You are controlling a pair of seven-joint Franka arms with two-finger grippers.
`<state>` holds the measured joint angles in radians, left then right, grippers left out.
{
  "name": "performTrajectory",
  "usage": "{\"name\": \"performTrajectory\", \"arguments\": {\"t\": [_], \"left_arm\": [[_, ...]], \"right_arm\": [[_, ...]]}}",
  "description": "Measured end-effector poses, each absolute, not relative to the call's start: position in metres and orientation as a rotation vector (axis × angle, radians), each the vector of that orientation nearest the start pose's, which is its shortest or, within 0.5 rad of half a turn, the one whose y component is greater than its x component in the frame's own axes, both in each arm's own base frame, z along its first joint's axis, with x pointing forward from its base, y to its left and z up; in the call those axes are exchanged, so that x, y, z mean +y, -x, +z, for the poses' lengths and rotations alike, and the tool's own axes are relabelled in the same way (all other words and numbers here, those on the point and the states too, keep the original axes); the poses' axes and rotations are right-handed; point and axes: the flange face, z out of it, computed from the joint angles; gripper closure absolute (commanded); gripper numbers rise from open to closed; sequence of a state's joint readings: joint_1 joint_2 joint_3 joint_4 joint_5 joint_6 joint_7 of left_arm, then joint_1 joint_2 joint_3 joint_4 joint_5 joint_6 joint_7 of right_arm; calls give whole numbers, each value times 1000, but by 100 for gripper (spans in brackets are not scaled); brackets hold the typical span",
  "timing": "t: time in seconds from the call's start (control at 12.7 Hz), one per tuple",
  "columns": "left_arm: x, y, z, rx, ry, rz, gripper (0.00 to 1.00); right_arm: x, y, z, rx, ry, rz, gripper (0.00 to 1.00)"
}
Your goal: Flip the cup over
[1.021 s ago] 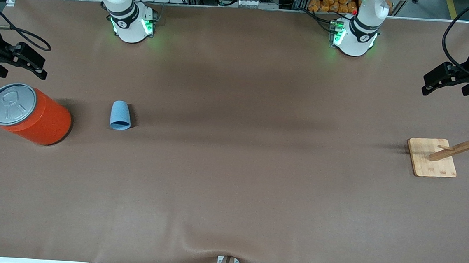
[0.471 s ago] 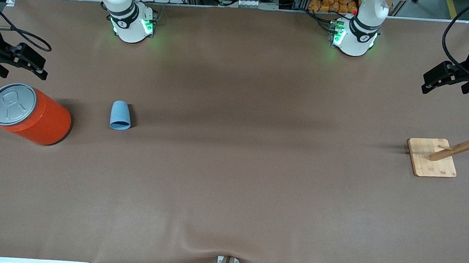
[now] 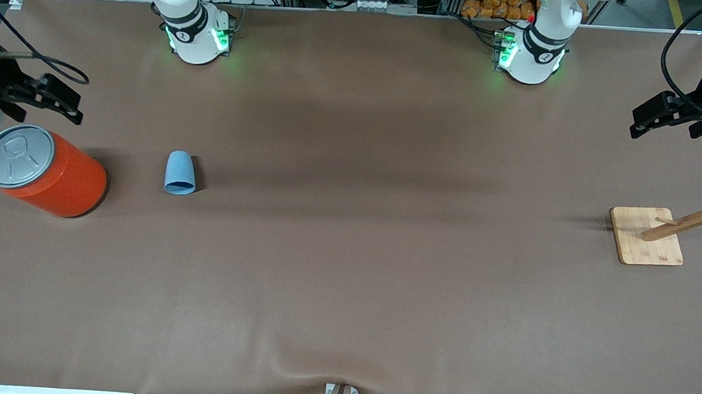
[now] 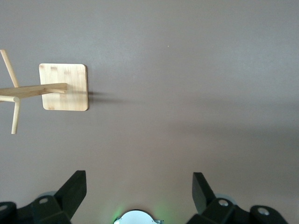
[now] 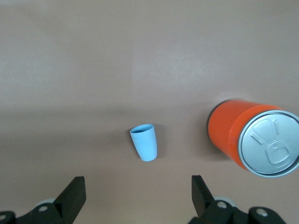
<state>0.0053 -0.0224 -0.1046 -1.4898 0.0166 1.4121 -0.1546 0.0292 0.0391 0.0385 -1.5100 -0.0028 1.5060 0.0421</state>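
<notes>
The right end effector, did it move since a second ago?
Yes. The right end effector has shifted toward the table's middle; it now hangs above the orange can, more over it. The cup stayed put.

Even, soft overhead light fills the table (no glare); the cup and can cast short shadows, all sharply focused.
</notes>
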Motion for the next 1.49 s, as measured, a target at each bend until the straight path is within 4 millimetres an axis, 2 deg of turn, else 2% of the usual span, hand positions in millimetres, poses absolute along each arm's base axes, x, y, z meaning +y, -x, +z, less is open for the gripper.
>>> {"name": "performTrajectory", "arguments": {"t": [0.16,0.31,0.47,0.79,1.02,1.18,1.49], "left_arm": [[-51,-528,661,-90,3114,83,0],[-51,-528,661,-89,3114,83,0],[-51,-528,661,-90,3114,82,0],[-50,-528,661,-94,3114,82,0],[-49,-528,661,-97,3114,81,0],[-49,-528,662,-97,3114,80,0],[-49,-529,662,-97,3114,77,0]], "right_arm": [[40,-569,585,-47,3140,228,0],[38,-576,530,-40,3129,345,0],[36,-573,473,-31,3118,395,0],[37,-553,382,-27,3112,390,0],[38,-525,313,-58,3117,329,0],[38,-509,285,-112,3116,288,0],[36,-498,270,-234,3104,272,0]]}}
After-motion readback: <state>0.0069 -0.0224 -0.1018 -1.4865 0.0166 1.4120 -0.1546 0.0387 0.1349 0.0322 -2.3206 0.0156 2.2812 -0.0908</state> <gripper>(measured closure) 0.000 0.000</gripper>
